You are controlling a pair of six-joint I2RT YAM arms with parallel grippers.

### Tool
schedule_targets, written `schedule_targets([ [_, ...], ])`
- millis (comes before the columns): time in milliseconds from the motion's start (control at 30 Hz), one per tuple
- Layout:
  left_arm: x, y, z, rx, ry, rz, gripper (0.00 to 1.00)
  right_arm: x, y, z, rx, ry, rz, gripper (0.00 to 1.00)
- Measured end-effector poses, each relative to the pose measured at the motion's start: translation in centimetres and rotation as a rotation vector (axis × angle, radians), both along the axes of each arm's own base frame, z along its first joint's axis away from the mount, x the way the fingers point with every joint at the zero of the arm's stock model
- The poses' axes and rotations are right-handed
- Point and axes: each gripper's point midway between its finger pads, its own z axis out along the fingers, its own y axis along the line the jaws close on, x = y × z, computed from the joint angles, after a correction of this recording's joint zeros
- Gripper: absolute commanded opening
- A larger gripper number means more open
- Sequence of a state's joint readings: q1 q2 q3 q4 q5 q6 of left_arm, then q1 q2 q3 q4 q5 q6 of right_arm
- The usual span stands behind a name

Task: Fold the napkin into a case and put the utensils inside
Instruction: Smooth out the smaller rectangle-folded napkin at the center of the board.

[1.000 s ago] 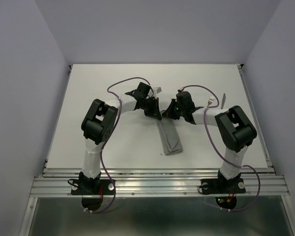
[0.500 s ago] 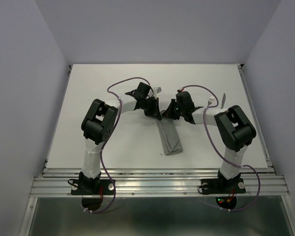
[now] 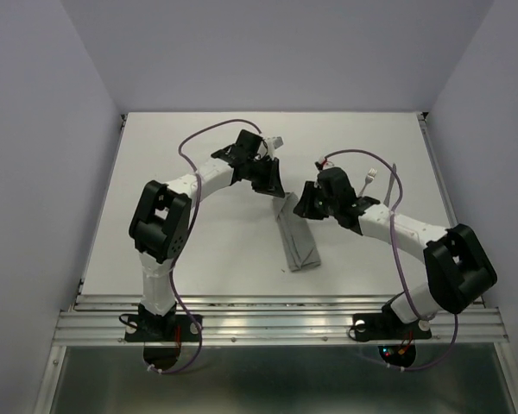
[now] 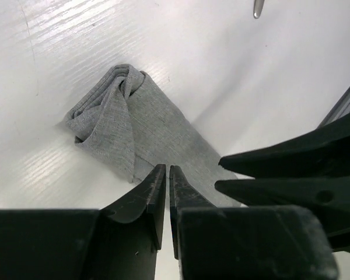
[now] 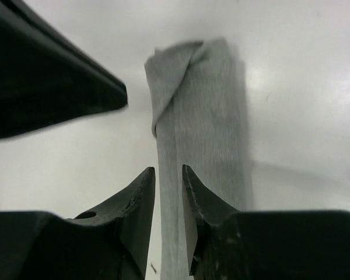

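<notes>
Near the far end of the folded cloth, the left gripper point(image 4: 166, 170) hangs with its two black fingers pressed almost together, leaving only a hairline slit between them and nothing held in it. Just beside it, the right gripper point(image 5: 167, 170) sits low over the cloth, its black fingers drawn close with a narrow gap through which grey fabric shows; it grips nothing either. Beneath them lies the case point(image 3: 299, 246), a narrow, layered strip of thin mid-grey cloth lying flat near the middle of the table, running from the grippers back toward the arm bases at a slight slant. The end by the grippers is tucked over into a diagonal, pointed fold with several layers showing, and the near end finishes square. At the top edge of the left wrist view the rounded silver metal tip of a slim utensil point(image 4: 258, 7) lies on the surface, apart from the cloth; which utensil it is cannot be told. The table point(image 3: 198, 250) is white and glossy, faintly streaked, and catches soft reflections. Thin purple cables point(image 3: 211, 134) loop above the white-and-black arms. Pale lavender-grey walls point(image 3: 34, 129) enclose three sides, and a ribbed aluminium rail point(image 3: 276, 323) along the near edge carries both bases.
</notes>
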State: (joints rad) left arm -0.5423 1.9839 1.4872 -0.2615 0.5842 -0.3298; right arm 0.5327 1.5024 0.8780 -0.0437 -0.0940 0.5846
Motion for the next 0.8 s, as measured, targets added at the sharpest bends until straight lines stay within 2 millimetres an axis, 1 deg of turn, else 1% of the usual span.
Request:
schedule_targets([
  [133,-0.1,0.4,1.8,-0.001,-0.027,0.014,0.19,-4.1,-0.2,-1.3,-0.113,0.034,0.057,0.38],
  [267,0.4,1.5,3.4,0.001,-0.051,0.051,0.18,-7.7,0.6,-2.3,-0.186,0.066,0.129,0.45],
  [300,0.5,1.7,3.6,0.001,-0.056,0.058,0.18,-8.2,0.8,-2.4,-0.196,0.068,0.143,0.46],
  [400,1.4,3.1,4.5,0.001,-0.076,0.107,0.18,-10.0,1.4,-3.1,-0.234,0.081,0.183,0.57],
  [500,2.0,4.5,4.9,0.007,-0.086,0.152,0.18,-10.8,1.8,-3.7,-0.27,0.081,0.198,0.58],
  [600,1.8,5.3,4.1,0.027,-0.073,0.178,0.18,-11.3,1.4,-4.9,-0.339,0.089,0.192,0.58],
  [633,1.4,5.6,3.3,0.037,-0.062,0.185,0.18,-11.4,1.3,-5.2,-0.354,0.091,0.188,0.58],
  [700,0.2,6.1,1.7,0.059,-0.019,0.191,0.11,-11.5,0.9,-5.4,-0.383,0.088,0.179,0.58],
  [767,-1.2,6.6,-0.4,0.082,0.031,0.195,0.05,-11.2,0.7,-5.3,-0.404,0.079,0.165,0.57],
  [800,-2.2,7.0,-1.7,0.099,0.069,0.198,0.03,-11.0,0.6,-5.2,-0.41,0.074,0.157,0.57],
])
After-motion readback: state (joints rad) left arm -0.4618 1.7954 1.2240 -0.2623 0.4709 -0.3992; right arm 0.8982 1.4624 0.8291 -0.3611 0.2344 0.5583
